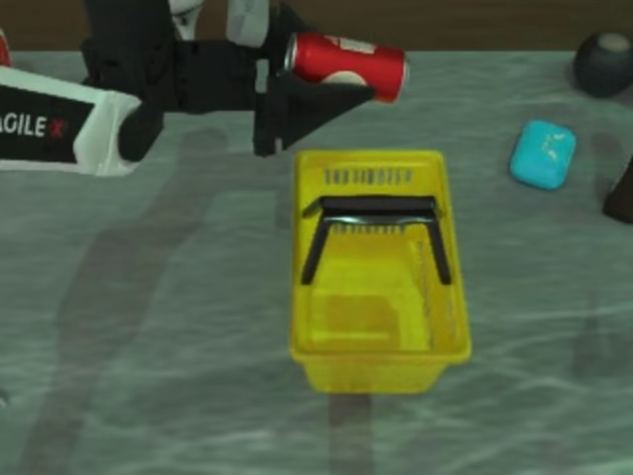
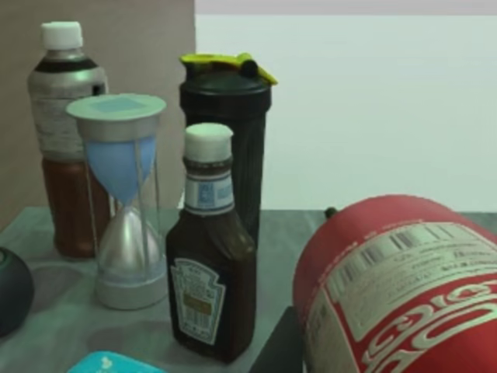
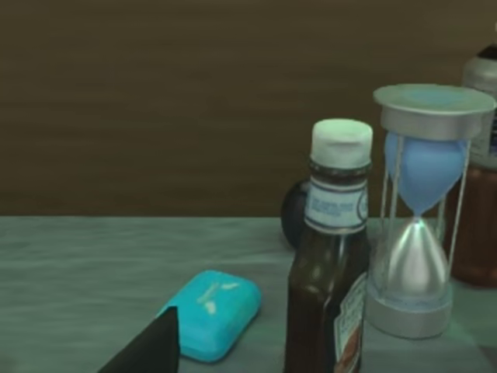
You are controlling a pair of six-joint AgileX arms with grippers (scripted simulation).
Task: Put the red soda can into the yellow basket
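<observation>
left end effector (image 1: 331, 84): clamped on red soda can (image 1: 346, 61), lying sideways | above desk (image 1: 148, 327), just behind yellow basket (image 1: 450, 346) rim

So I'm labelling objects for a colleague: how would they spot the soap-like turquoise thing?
Start at the yellow basket mid-table, then look toward the table's right side, near the far edge. The turquoise bar lies flat there, the only light-blue rounded block, beside a dark ball.

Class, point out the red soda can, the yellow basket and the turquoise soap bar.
red soda can (image 1: 346, 61), top view, on its red side.
yellow basket (image 1: 368, 160), top view, on its far rim.
turquoise soap bar (image 1: 543, 154), top view, on its upper face.
</observation>
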